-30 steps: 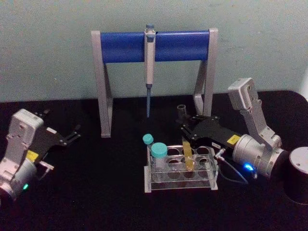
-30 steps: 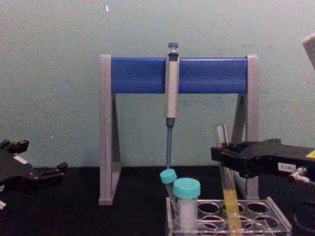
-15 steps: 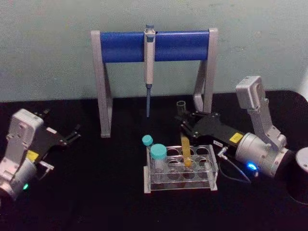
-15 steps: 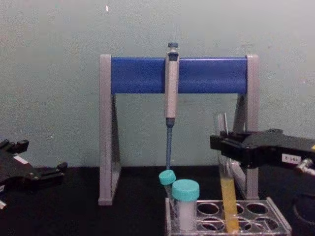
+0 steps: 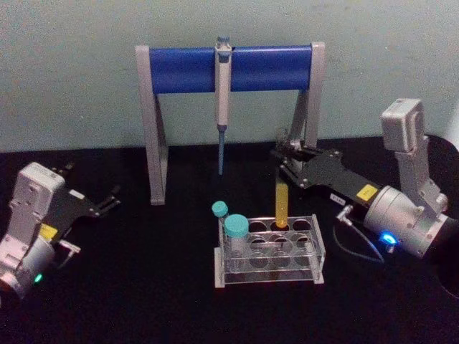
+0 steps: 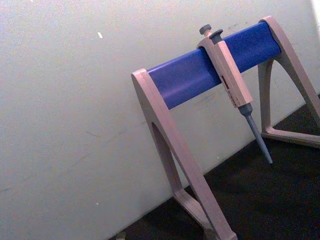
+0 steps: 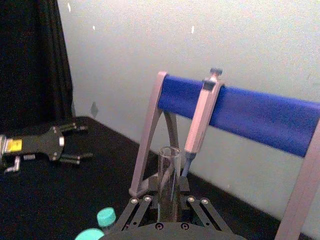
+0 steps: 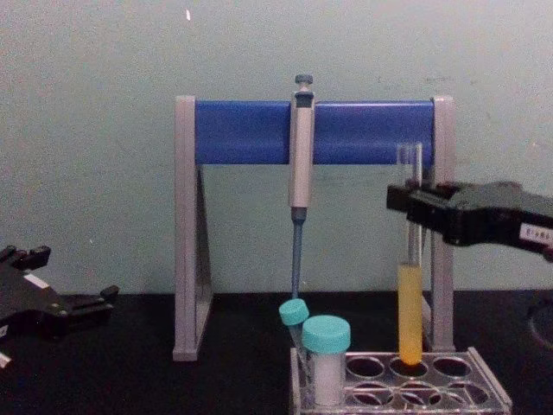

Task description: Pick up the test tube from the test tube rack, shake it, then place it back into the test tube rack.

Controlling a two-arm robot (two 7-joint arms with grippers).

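The test tube (image 5: 281, 203) is a tall clear glass tube with yellow liquid in its lower part, held upright. My right gripper (image 5: 282, 152) is shut on its upper part. From the chest, the test tube (image 8: 409, 311) has its round bottom just at a back-row hole of the clear test tube rack (image 8: 489, 380). My right gripper (image 8: 411, 201) reaches in from the right. The wrist view shows the right gripper (image 7: 169, 207) clamped around the test tube (image 7: 169, 175). The test tube rack (image 5: 267, 266) stands mid-table. My left gripper (image 5: 107, 201) rests open at the far left.
A grey-and-blue pipette stand (image 5: 179, 69) rises behind the rack, with a pipette (image 5: 223, 93) hanging from its bar. Two teal-capped tubes (image 5: 235, 228) stand in the rack's left holes. The tabletop is black and a pale wall closes the back.
My right gripper has risen and drawn back to the right, lifting the test tube up out of its hole until only its bottom is at the rack's top. The left arm has not moved.
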